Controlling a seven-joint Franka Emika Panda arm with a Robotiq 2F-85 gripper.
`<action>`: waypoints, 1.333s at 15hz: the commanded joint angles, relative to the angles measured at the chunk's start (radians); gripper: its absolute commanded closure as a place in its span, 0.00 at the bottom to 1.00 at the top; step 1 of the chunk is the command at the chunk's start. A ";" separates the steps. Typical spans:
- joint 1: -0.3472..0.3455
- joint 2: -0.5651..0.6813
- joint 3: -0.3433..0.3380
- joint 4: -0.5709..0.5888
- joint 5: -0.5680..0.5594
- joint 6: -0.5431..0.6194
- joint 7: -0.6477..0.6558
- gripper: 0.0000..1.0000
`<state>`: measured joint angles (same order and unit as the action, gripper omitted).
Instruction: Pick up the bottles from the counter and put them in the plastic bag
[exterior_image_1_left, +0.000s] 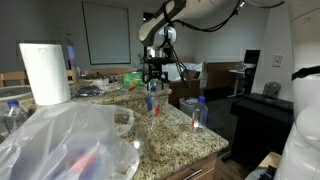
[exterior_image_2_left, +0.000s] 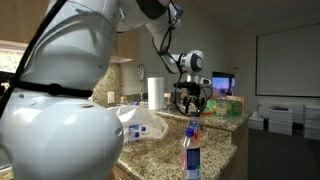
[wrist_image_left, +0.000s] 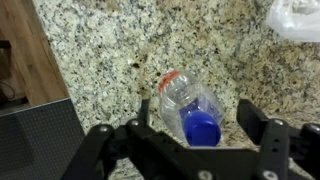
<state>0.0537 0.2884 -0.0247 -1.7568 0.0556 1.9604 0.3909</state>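
Observation:
In the wrist view a clear bottle (wrist_image_left: 187, 100) with a blue cap (wrist_image_left: 202, 128) stands on the speckled granite counter (wrist_image_left: 100, 50), seen from above. My gripper (wrist_image_left: 197, 115) is open and straddles it, one dark finger (wrist_image_left: 143, 112) on each side with small gaps to the bottle. Both exterior views show the gripper (exterior_image_1_left: 153, 78) (exterior_image_2_left: 192, 100) low over that bottle (exterior_image_1_left: 153, 101). Another blue-capped bottle (exterior_image_1_left: 199, 112) (exterior_image_2_left: 191, 150) stands near the counter's end. The crinkled plastic bag (exterior_image_1_left: 70, 145) (exterior_image_2_left: 140, 120) lies on the counter; a corner of it (wrist_image_left: 295, 18) shows at top right.
A tall white paper towel roll (exterior_image_1_left: 45, 72) (exterior_image_2_left: 155, 92) stands behind the bag. One more bottle (exterior_image_1_left: 12, 115) sits at the far left edge. The counter's edge runs down the left of the wrist view, beside wood (wrist_image_left: 20, 50) and a dark surface (wrist_image_left: 35, 140).

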 joint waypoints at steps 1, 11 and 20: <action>0.000 -0.006 -0.002 -0.014 0.014 0.018 0.045 0.40; 0.004 0.000 -0.002 -0.008 0.008 0.013 0.063 1.00; 0.000 -0.011 -0.002 -0.002 0.013 0.000 0.056 0.44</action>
<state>0.0551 0.2926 -0.0251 -1.7565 0.0556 1.9668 0.4237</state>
